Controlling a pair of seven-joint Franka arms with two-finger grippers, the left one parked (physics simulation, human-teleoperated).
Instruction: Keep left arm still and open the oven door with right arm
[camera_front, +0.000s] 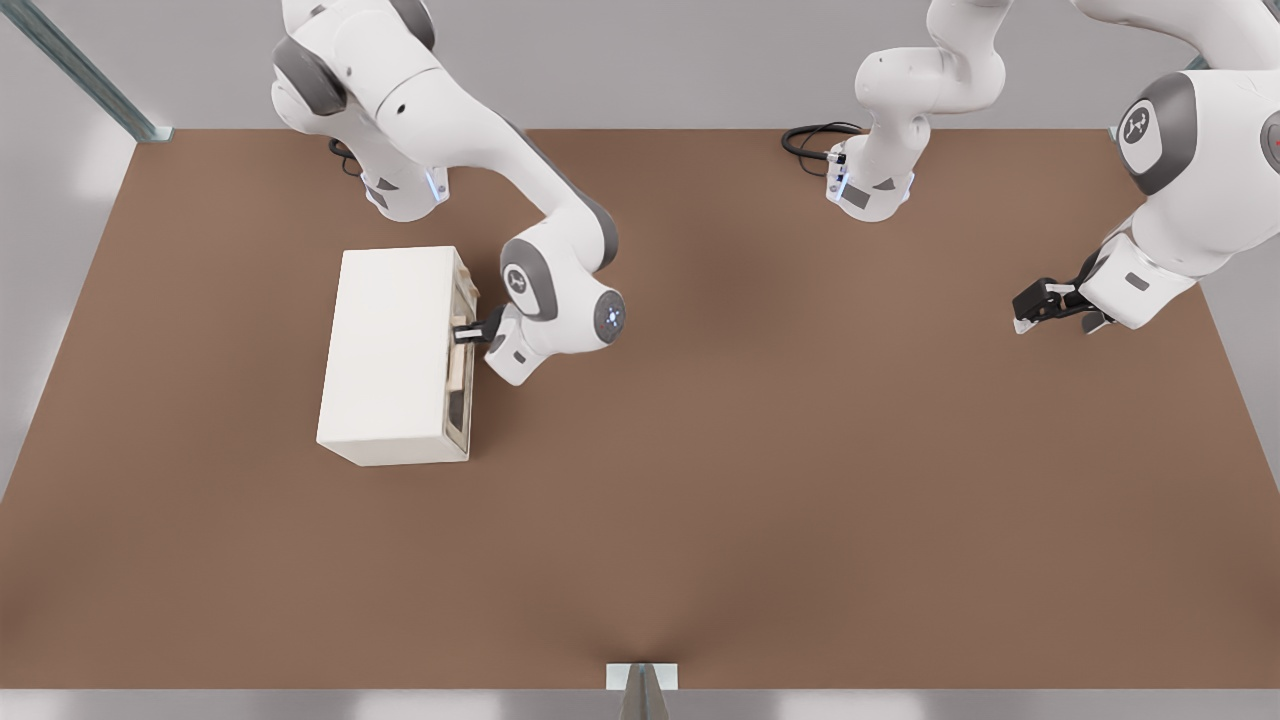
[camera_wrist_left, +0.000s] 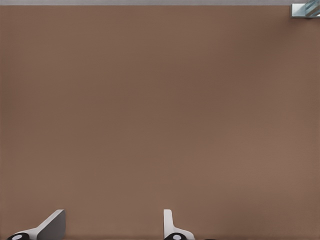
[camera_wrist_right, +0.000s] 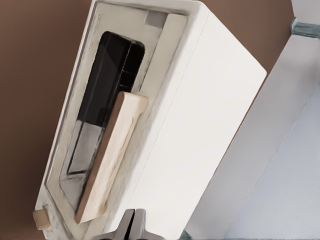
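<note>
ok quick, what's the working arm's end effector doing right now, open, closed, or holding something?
End effector: fingers closed together, at the oven door by the handle, not visibly gripping it.

closed gripper (camera_wrist_right: 133, 223) beside oven door (camera_wrist_right: 100, 135)

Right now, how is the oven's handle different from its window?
The handle is a tan bar; the window is dark glass. The handle sticks out; the window sits flat inside the frame. Both are on the oven door. The shut claw is close to the handle.
</note>
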